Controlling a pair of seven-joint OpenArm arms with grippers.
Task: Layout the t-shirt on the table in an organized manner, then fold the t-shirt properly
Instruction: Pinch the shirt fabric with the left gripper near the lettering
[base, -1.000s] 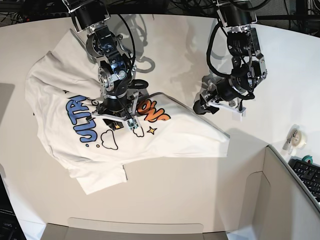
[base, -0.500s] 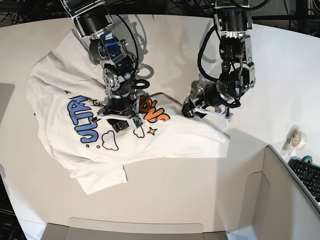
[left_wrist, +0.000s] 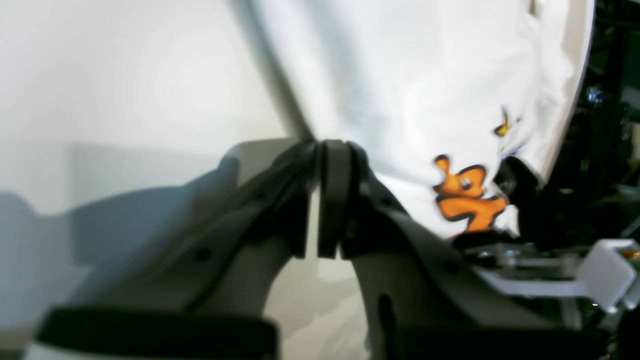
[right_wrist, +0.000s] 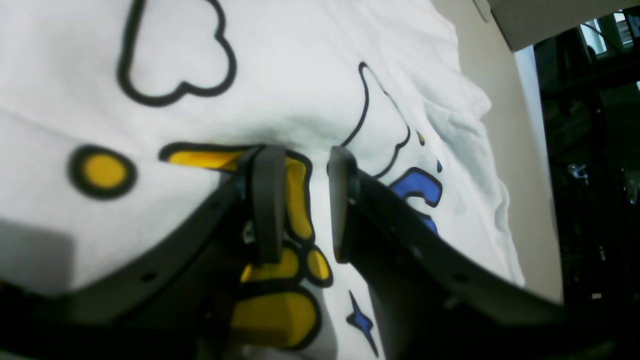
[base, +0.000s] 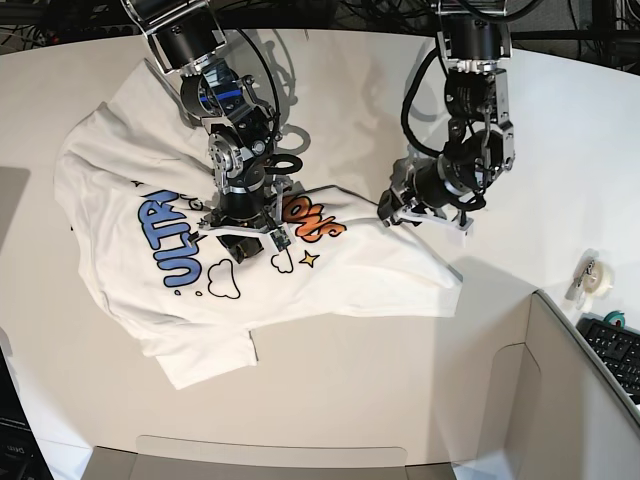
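Left hand (left_wrist: 320, 165) first: its two dark fingers are pinched together on the straight edge of the t-shirt (base: 230, 250), at the cloth's right-hand side in the base view, where that hand (base: 392, 213) sits a little above the counter (base: 400, 380). From the wrist camera the white fabric (left_wrist: 425, 100) runs up and away from the closed tips, with an orange letter of the print off to the lower right of the frame.

Over on the other arm, the right hand (right_wrist: 300, 200) presses down on the middle of the print with its fingers a narrow gap apart. A yellow letter shows between them, but nothing seems gathered or gripped there. Cloud outlines sit in the upper part of that wrist view, blue lettering to the right. In the base view this hand (base: 245, 235) is planted between the blue and orange words.

As for the shirt itself, it lies spread but rumpled across the left and centre of the white counter, print side up, one sleeve poking toward the bottom of the frame.

A roll of tape (base: 592, 277) sits at the far right edge, well apart from the cloth.
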